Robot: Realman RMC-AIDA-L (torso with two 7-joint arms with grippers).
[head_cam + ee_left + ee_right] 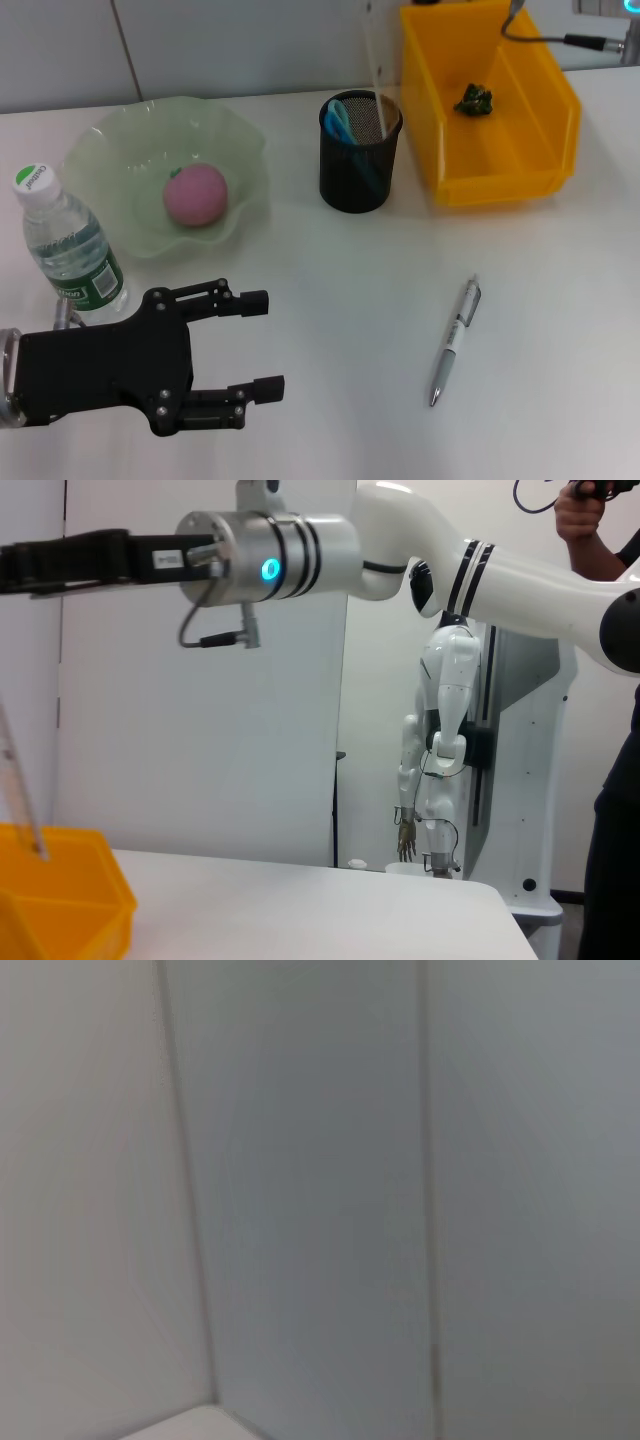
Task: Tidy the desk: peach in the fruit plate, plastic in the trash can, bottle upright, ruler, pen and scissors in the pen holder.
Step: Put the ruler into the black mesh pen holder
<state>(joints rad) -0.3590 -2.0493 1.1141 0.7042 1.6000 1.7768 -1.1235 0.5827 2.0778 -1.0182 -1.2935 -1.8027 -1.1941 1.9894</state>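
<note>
**Pen alone left out on the worktop**

Nearest my head camera is the left pincer (262,345), its two black fingers spread apart and holding nothing, hovering low over the near left of the white worktop (330,300). I judge it sits there because the water bottle (68,250) just beside it already stands upright, cap on top.

Behind the bottle, the peach (196,195) rests in the green fruit plate (120,140). The black mesh pen holder (358,155) has a clear ruler (374,70) held above it by the right pincer and carries what look like blue scissor handles. A crumpled dark scrap (474,99) lies in the yellow bin (450,130), which serves as the trash can.

Only the pen (455,342) lies loose, well apart from everything, with open surface all around it and a free path back to the holder.

Of the right arm I see only a part at the far right edge, above the bin; its pincer is closed on the ruler.
</note>
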